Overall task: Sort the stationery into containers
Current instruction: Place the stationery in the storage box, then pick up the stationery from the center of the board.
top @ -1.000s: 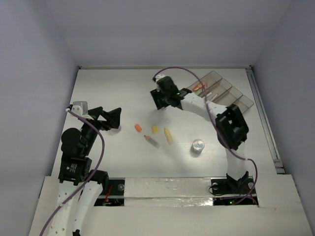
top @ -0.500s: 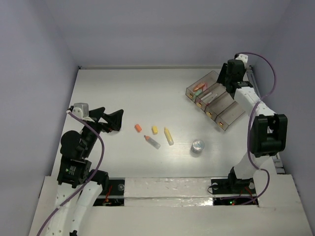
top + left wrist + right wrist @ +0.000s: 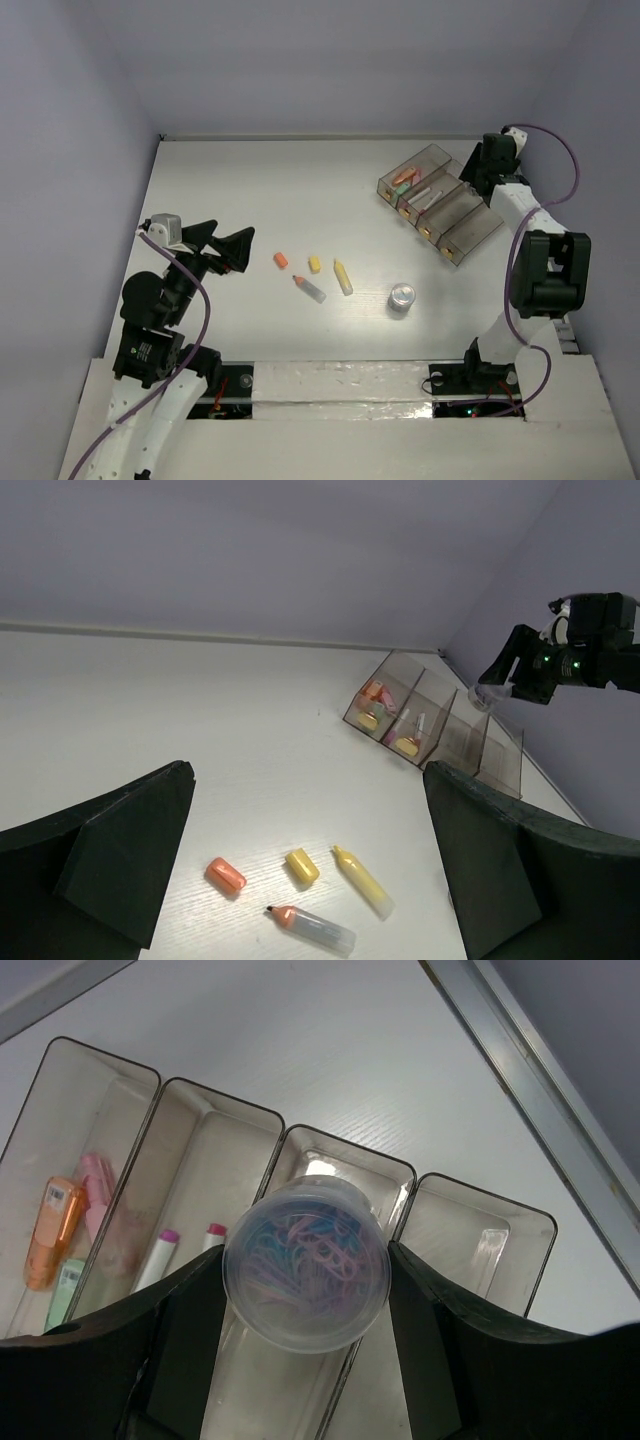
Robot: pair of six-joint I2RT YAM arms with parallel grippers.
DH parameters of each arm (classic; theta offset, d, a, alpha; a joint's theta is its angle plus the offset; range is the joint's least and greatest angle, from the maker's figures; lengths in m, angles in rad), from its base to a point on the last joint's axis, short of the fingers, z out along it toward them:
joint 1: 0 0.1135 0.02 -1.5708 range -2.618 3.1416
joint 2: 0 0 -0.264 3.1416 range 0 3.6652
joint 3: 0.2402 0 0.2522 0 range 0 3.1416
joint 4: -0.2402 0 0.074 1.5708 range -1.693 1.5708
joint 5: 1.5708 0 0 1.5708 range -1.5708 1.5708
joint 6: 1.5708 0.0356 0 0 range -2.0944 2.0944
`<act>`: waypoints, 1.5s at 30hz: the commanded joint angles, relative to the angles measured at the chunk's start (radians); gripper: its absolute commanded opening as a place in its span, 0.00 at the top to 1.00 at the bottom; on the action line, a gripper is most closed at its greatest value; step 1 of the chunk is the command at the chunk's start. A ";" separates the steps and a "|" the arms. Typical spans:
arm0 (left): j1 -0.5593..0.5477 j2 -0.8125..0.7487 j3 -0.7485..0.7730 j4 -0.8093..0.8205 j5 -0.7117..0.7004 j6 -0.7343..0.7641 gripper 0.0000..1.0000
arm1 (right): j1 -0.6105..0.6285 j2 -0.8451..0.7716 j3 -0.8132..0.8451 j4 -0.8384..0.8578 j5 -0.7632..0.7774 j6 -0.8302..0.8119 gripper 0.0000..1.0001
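Two dark fingers (image 3: 190, 1345) of the right gripper (image 3: 305, 1300) stand part-open, clamped on a round clear plastic tin of purple and blue loops (image 3: 305, 1255). It hangs above the four smoky transparent rectangular bins (image 3: 480, 1222), over the third from the left in the wrist view. The first bin holds orange, pink and green markers (image 3: 55, 1228); the second holds white pink-capped pens (image 3: 160, 1255).

The left gripper (image 3: 224, 249) gapes wide, holding nothing. Near it, on the white bench (image 3: 250, 180), lie an orange stub (image 3: 281, 260), a yellow stub (image 3: 315, 264), a yellow marker (image 3: 343, 276), an orange-tipped clear marker (image 3: 309, 288) and a round silver tin (image 3: 402, 297).
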 commanded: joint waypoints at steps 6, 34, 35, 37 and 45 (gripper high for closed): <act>-0.005 0.007 0.028 0.042 -0.005 0.010 0.01 | -0.027 0.041 0.008 0.084 -0.031 0.034 0.47; -0.005 0.015 0.028 0.040 -0.005 0.011 0.01 | -0.046 0.061 -0.007 0.104 -0.065 0.094 0.15; -0.005 0.015 0.028 0.042 -0.005 0.011 0.01 | -0.046 0.050 -0.006 0.101 -0.079 0.092 0.15; -0.005 0.016 0.028 0.042 -0.005 0.011 0.01 | -0.046 -0.006 -0.036 0.128 -0.125 0.089 0.18; 0.026 0.021 0.030 0.045 -0.007 0.010 0.01 | 0.223 -0.106 -0.061 0.239 -0.404 0.008 0.50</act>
